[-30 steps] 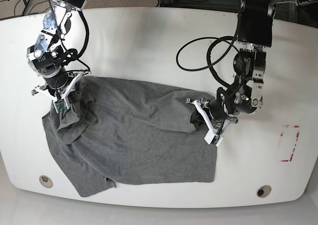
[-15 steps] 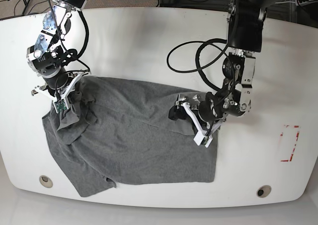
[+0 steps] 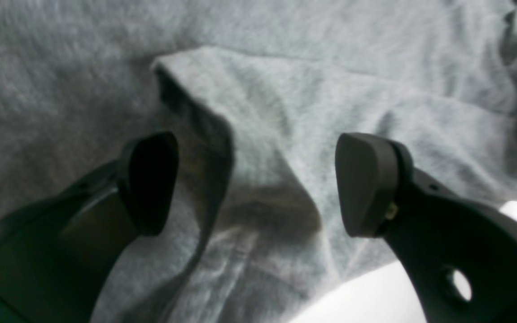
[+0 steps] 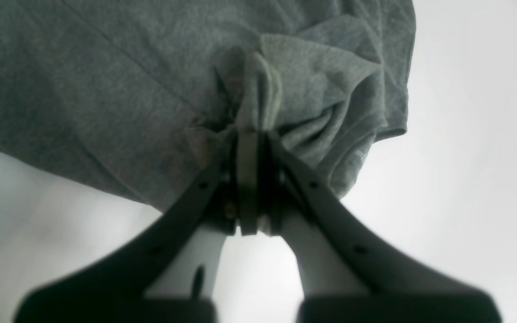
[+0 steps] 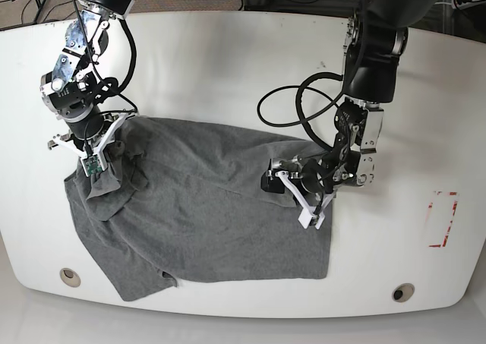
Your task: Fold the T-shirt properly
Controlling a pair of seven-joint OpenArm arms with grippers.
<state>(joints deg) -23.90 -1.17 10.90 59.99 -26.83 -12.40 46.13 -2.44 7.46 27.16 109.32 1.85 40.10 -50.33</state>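
right gripper [image 4: 249, 179]: clamped tight on a bunched fold of the T-shirt [image 5: 205, 207]
left gripper [image 3: 256, 184]: jaws wide apart, holding nothing, grey cloth right below and between them
table [image 5: 228, 63]: plain white, shirt spread across it between both arms
room: cables on the floor past the far edge

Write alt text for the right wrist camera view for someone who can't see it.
Close-up from the right wrist camera: the right end effector is shut on a bunched fold of the grey T-shirt, pinching the cloth into a raised ridge. The rest of the shirt spreads away across the white table, with a hemmed edge curling at the right.
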